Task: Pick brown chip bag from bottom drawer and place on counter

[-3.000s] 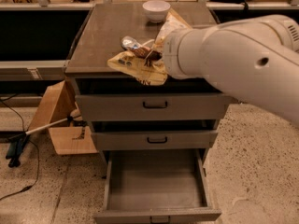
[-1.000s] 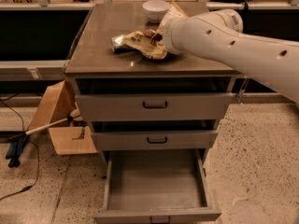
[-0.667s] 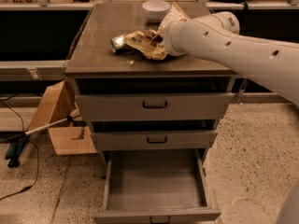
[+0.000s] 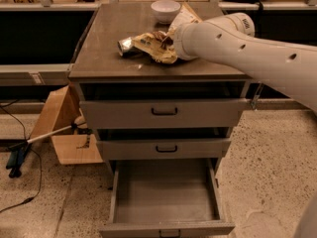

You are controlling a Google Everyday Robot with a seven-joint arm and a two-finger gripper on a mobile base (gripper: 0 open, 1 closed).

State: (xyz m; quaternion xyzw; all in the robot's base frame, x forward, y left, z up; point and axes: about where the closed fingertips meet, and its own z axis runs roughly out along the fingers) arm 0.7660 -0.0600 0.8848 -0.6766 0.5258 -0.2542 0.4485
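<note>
Camera view: my arm comes in from the right over the counter. The gripper is at the arm's left end, low over the middle of the counter and right up against the bag. The wrist housing hides most of the gripper, so I can't tell whether it has hold of the bag or not. The bag lies crumpled on the counter at about mid-depth, just left of the gripper, and shows brown and tan-yellow. A crushed silver can lies at the bag's left end, touching it. A white bowl sits near the counter's far edge, behind the bag and apart from it. Something tan pokes up just right of the bowl, partly behind the arm, and I can't tell what it is. Below the counter, the top drawer and middle drawer each show a grey front with a dark handle. The bottom drawer is pulled well out toward the near side, grey floor showing. A cardboard box sits on the floor left of the cabinet, with a white pole across it.
</note>
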